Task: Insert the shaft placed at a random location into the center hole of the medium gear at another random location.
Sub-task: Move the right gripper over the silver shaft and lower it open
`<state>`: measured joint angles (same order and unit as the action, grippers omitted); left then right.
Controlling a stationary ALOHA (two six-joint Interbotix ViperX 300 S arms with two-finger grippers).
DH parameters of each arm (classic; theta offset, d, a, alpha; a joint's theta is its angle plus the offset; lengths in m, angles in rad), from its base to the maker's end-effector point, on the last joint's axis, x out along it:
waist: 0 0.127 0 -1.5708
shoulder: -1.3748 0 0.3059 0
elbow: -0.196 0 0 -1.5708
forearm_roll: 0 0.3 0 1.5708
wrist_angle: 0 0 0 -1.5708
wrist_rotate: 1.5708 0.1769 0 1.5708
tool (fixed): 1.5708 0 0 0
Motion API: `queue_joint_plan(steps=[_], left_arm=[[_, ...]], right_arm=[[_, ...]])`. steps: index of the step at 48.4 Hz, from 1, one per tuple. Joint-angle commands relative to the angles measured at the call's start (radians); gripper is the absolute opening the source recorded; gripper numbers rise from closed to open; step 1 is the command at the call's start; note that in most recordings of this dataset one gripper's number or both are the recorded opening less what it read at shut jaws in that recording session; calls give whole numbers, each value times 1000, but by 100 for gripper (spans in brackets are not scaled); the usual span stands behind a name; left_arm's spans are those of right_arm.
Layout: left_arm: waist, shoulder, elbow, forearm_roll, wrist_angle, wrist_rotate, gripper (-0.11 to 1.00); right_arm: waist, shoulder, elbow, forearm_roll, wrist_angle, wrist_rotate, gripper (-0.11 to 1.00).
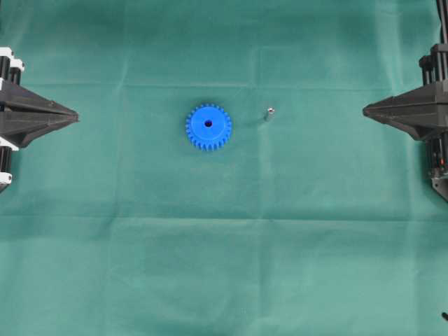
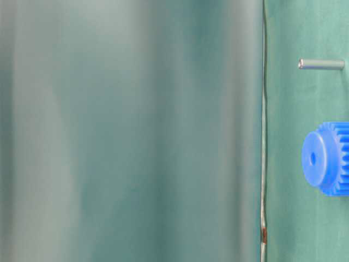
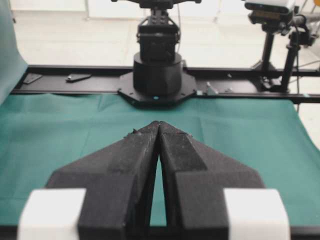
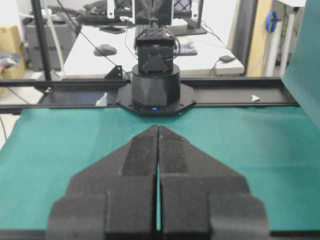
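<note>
Shaft (image 1: 269, 112) upright just right of medium gear (image 1: 208, 127); left tool (image 1: 75, 116), right tool (image 1: 365, 110) both pinched together, holding nothing.

L gripper (image 1: 75, 117) & R gripper (image 1: 365, 110): jaws closed, level, facing inward.
</note>
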<state>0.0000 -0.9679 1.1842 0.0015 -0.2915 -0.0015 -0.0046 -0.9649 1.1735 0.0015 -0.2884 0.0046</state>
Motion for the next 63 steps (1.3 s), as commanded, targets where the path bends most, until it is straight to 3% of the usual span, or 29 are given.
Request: queue_joint_plan(steps=[1,14,27,32,43,63], left_arm=[[-3,6,-28,14,-2,0,0],[-3,0,-28,14,14,0,0],[-3,2,-28,14,29,-2,0],[-5,2,-28,14,34,-2,0],[-3,2,-26,14,43,-2,0],[-3,2,-26,14,61,0,0]], right_arm=[[-11,14,-18,2,-6,-6,1],[-81,126,-29,14,-18,0,1],[-132,351,-52,32,-87,0,3],[-143,448,-75,34,-92,0,21],[-178,670,-123,34,-123,-6,86],[-215,960,-155,44,-270,-6,81]])
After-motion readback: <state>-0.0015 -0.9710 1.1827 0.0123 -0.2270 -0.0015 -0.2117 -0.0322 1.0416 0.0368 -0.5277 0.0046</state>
